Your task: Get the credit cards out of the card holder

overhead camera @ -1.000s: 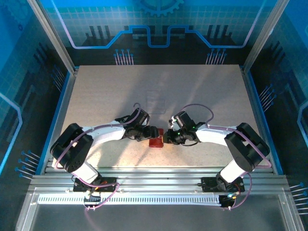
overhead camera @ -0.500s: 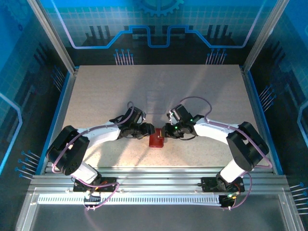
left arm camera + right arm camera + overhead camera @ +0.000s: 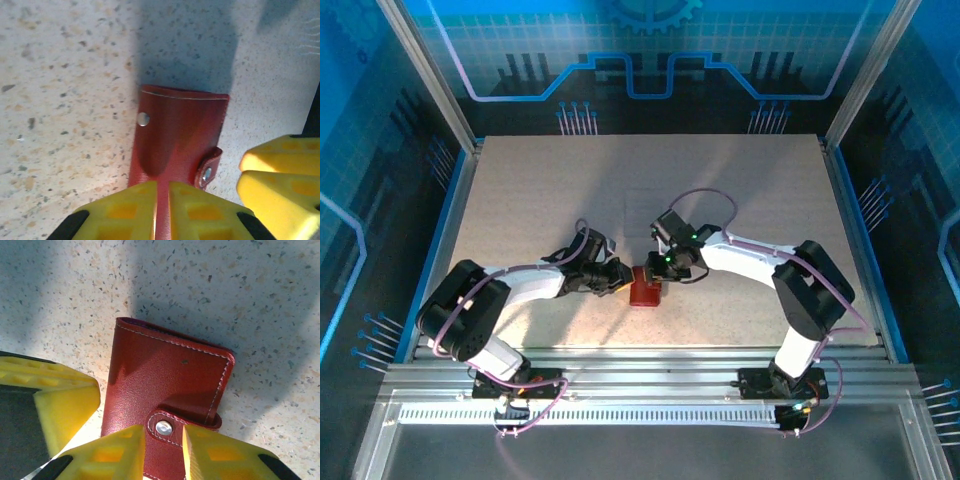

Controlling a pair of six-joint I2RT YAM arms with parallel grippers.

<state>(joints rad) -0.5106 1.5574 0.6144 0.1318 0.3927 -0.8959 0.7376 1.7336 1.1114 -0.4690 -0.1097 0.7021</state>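
Left fingers [image 3: 125,210] narrow, clamped on card holder [image 3: 175,130] edge, likely to pin it on worktop [image 3: 250,290]. Right fingers [image 3: 115,455] parted over strap tab [image 3: 165,440] at snap, probably to pop it. Holder closed, mid-worktop between both arms; credit cards presumably inside, 0 out.

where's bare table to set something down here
The table is bare along its far edge and down both side rails. It is crowded at the near middle, where the left gripper and right gripper are both at the card holder.
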